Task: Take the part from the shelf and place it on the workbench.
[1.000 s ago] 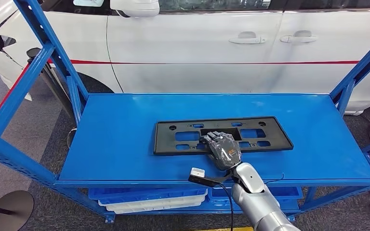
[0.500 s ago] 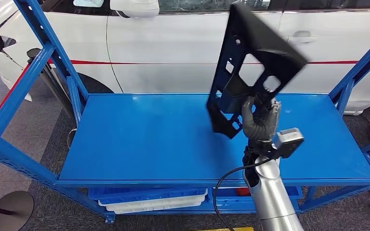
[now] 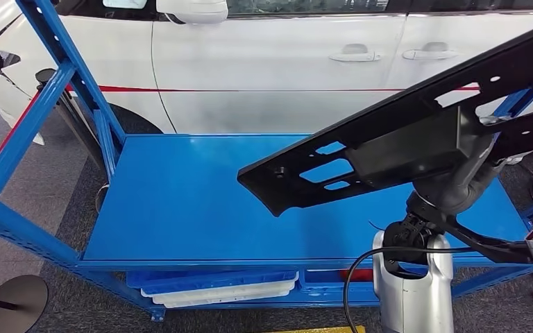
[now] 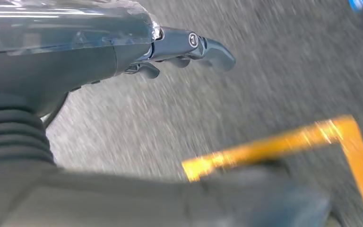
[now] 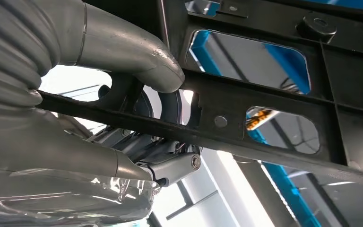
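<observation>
With the part (image 3: 395, 149) lifted off the shelf (image 3: 180, 201), the right hand (image 3: 458, 184) is gripping it in closed fingers (image 5: 163, 71), needing a turn toward the table.

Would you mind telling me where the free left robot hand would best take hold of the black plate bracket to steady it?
Probably the low end of the black plate bracket, hanging over the blue shelf, approached from its own side. That end is unobstructed, and its cut-out windows leave bars fingers could wrap, much as the right robot hand grips one at the other end. The left robot hand holds nothing.
</observation>
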Robot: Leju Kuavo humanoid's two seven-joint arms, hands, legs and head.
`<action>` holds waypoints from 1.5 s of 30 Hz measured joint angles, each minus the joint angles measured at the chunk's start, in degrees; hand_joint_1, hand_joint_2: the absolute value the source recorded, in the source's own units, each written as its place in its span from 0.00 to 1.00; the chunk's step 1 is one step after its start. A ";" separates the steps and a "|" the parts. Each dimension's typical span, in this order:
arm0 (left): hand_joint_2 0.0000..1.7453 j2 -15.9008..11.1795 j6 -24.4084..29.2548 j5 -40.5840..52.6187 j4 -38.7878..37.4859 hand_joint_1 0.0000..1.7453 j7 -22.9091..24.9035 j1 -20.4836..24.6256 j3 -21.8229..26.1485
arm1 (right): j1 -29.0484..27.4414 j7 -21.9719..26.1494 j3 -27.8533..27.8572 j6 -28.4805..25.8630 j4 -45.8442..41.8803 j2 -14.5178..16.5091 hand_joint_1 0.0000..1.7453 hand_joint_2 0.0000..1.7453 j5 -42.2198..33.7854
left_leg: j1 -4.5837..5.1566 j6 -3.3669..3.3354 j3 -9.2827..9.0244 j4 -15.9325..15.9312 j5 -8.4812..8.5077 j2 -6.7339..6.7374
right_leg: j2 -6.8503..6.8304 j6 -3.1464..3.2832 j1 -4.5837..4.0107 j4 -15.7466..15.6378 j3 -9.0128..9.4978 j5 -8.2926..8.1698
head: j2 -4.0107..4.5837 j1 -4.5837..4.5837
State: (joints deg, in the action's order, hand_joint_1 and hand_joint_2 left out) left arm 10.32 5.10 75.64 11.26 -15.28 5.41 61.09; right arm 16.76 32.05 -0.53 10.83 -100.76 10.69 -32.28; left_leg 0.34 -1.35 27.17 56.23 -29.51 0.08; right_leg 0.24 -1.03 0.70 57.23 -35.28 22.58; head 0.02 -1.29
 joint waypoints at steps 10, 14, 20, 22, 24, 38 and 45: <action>0.00 0.02 0.37 -2.16 0.00 0.00 6.88 0.06 1.97 | 0.52 -2.06 0.67 2.14 -0.65 2.04 1.00 1.00 -0.66 | -0.01 0.01 0.01 0.00 0.01 -0.04 | -0.02 0.00 -0.02 0.05 -0.03 0.00 | 0.00 0.00; 0.00 0.11 0.08 -3.21 0.00 0.00 8.09 0.13 3.05 | 1.09 -2.82 0.67 1.97 -0.64 2.56 1.00 1.00 -0.38 | -0.01 0.04 0.03 0.00 0.03 -0.07 | -0.06 0.01 -0.02 0.07 -0.05 0.00 | 0.00 0.00; 0.00 0.30 -0.35 -1.87 0.00 0.00 8.57 0.20 3.23 | 1.12 -2.42 0.65 1.44 -0.64 3.06 1.00 1.00 0.46 | 0.07 0.04 0.07 0.13 0.03 -0.09 | -0.07 -0.04 0.05 0.05 -0.05 -0.05 | -0.01 0.00; 0.00 0.31 -0.74 -1.72 0.00 0.00 8.84 0.21 3.23 | 1.08 -2.22 0.64 1.36 -0.67 3.20 1.00 1.00 0.47 | 0.09 0.03 0.14 0.24 0.02 -0.09 | -0.08 -0.07 0.06 0.05 -0.07 -0.07 | -0.01 0.00; 0.00 0.32 -1.03 -1.51 0.00 0.00 9.02 0.21 3.23 | 1.01 -2.09 0.63 1.32 -0.76 3.30 1.00 1.00 0.48 | 0.09 0.01 0.24 0.37 0.01 -0.10 | -0.09 -0.16 0.10 0.05 -0.10 -0.13 | 0.00 0.00; 0.00 0.63 -3.03 -0.41 -0.02 0.00 10.10 0.39 3.21 | -1.56 0.01 0.60 1.53 -3.04 3.58 1.00 1.00 1.80 | -0.33 -1.49 3.83 0.97 3.06 0.32 | -0.17 -1.47 0.37 16.52 -5.56 9.31 | 0.00 0.00; 0.00 0.96 -3.49 -0.41 -0.02 0.00 10.08 0.57 3.21 | -1.71 1.01 0.60 1.82 -3.03 3.55 1.00 1.00 2.39 | -0.23 0.40 5.80 2.26 4.05 0.17 | -0.12 0.23 -0.21 1.25 3.49 4.54 | 0.00 0.00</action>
State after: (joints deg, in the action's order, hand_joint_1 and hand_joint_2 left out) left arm 11.27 1.61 75.23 11.23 -5.20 5.99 64.30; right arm 15.04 33.06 0.07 12.64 -103.78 14.23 -29.89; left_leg 0.10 -0.95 32.97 58.48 -25.46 0.25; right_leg 0.12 -0.80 0.50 58.48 -31.79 27.12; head 0.02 -1.29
